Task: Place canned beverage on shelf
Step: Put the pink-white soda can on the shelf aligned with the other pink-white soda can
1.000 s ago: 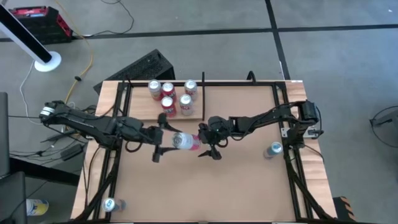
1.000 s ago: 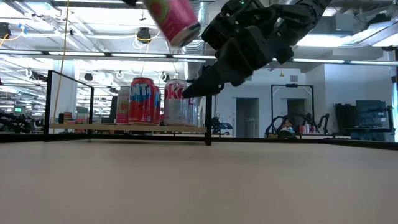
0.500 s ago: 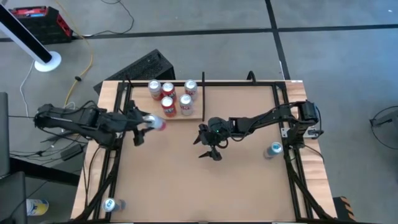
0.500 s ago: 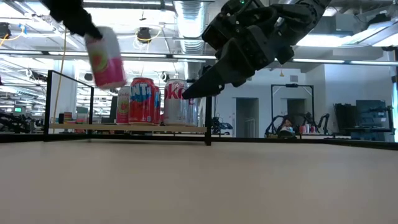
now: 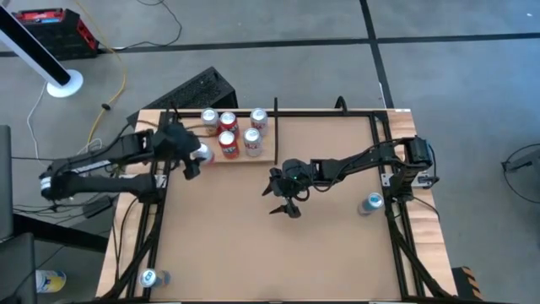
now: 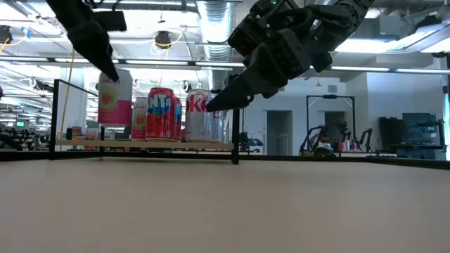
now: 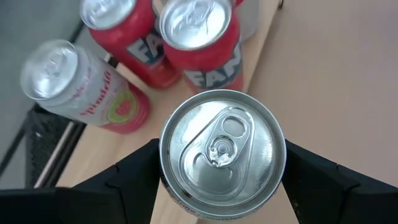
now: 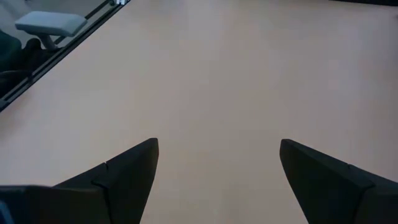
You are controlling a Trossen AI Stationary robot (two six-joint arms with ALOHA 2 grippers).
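Reaching in from the counter's left edge, the left arm stretches toward the shelf [image 5: 266, 158] with its wrist turned down, and the left gripper [image 5: 192, 157] is clamped on the can [image 5: 201, 153], one finger on each side of its body. Look at the left wrist view: the can [image 7: 222, 151] sits upright right between the two dark fingers [image 7: 134, 177], silver lid and pull tab facing the camera. From table height the can [image 6: 115, 97] shows pink and white, hanging upright under the gripper [image 6: 98, 53] at the shelf's left end, just beside the standing cans [image 6: 163, 114] already lined up there; whether its base touches the pale wood I cannot tell. Below and beyond the gripper in the wrist view are three of those shelf cans: a white-and-pink one [image 7: 81, 87] and two red ones [image 7: 200, 43], all close to the held can but apart from it. Over at mid-counter, the right arm bends in from the right edge, and the right gripper [image 5: 284, 198] hangs above bare counter [image 8: 205, 81] with its fingers [image 8: 124, 174] spread wide, holding nothing, well apart from the shelf and the can. One more can [image 5: 372, 203] stands near the right arm's base.
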